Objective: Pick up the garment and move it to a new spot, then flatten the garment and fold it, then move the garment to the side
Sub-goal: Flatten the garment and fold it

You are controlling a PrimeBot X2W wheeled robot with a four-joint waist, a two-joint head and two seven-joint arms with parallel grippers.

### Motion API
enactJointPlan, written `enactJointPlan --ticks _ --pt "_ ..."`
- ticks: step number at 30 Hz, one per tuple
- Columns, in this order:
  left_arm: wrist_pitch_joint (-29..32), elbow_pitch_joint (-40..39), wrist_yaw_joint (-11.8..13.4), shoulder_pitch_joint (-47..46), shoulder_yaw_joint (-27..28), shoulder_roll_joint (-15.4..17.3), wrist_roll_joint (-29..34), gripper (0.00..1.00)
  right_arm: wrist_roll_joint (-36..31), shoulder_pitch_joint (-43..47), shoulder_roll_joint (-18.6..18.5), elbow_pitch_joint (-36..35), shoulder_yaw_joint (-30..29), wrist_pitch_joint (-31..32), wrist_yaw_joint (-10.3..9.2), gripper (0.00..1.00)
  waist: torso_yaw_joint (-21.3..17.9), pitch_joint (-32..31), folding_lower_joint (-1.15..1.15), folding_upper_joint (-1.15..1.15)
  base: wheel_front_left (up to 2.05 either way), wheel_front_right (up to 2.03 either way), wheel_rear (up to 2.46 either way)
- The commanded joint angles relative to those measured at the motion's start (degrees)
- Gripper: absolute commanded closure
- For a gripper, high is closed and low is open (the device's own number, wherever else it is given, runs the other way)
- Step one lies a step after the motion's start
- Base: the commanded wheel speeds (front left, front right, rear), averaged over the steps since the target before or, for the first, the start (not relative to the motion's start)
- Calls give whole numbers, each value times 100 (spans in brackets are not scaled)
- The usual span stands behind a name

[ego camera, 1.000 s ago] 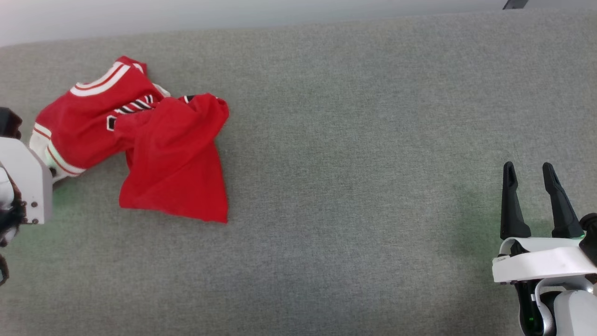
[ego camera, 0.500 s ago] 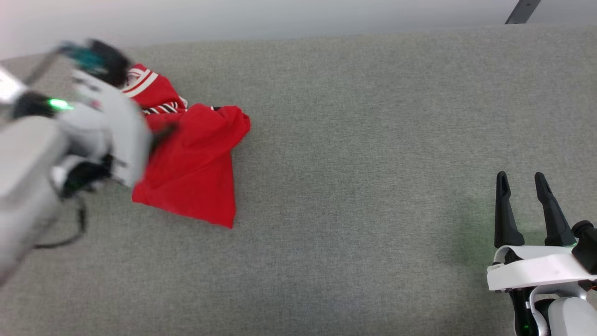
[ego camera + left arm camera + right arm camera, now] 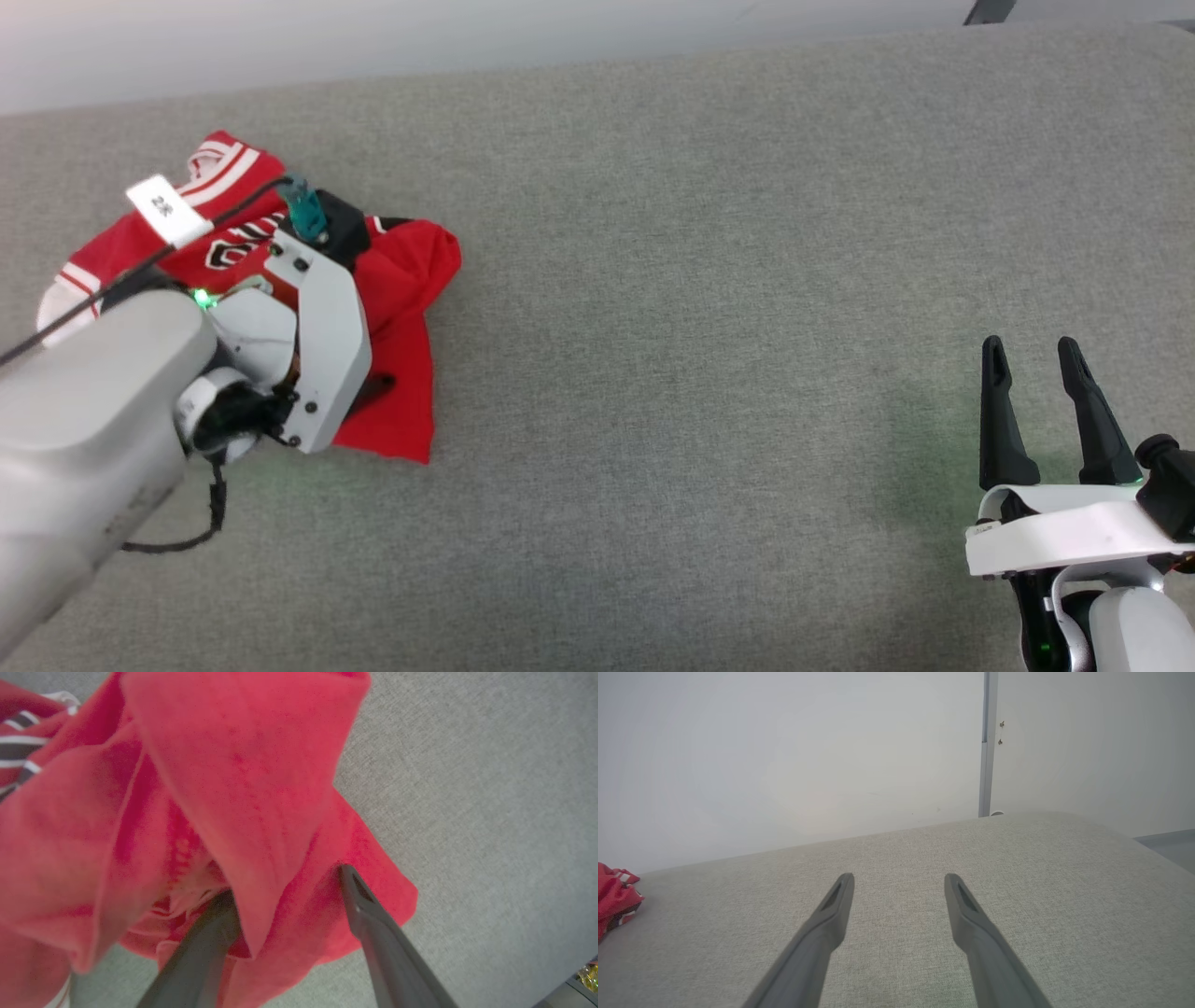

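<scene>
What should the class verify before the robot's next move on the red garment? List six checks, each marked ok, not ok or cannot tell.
1. Left gripper open: ok, its two fingers stand well apart.
2. Fabric between those fingers: ok, a fold of the garment lies between them.
3. Single layer or several in that fold: cannot tell.
4. Garment flat: not ok, it lies crumpled, with folds overlapping.
5. Right gripper open and free: ok, it holds nothing and is far from the garment.
6. Room to spread the garment: ok, the grey surface is bare between the garment and the right gripper.
</scene>
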Motion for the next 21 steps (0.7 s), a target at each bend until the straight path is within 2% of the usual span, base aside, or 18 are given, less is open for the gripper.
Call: enactJointPlan --ticks 1,2,3,6,9,15,16,21 --pt "-126 162 -28 144 -3 -97 8 47 48 -55 4 -5 4 -3 -8 0 -48 40 0 0 0 0 0" --pt "-193 241 -52 201 10 -151 -41 77 50 -56 4 -7 -2 -3 -8 0 -49 40 0 0 0 0 0" --pt "-247 279 -85 228 23 -185 -78 100 47 -49 3 -15 -24 -3 -8 0 -38 42 0 0 0 0 0" --pt "-502 163 -169 306 127 -232 -221 100 -8 24 5 -35 -108 -3 -8 0 61 16 0 0 0 0 0" --pt "-697 -326 -232 475 190 -172 -381 100 -64 92 5 -26 -165 -3 -8 0 249 -60 0 0 0 0 0" --pt "-676 -2173 -246 1012 188 346 -894 100 -206 155 2 -30 -122 -3 -8 0 689 -191 0 0 0 0 0" --pt "-676 -2173 -246 1012 188 346 -894 100 -206 155 2 -30 -122 -3 -8 0 689 -191 0 0 0 0 0" --pt "-512 -3829 -114 1574 127 947 -1289 100 -302 91 -47 -42 -97 -3 -8 0 953 -215 0 0 0 0 0"
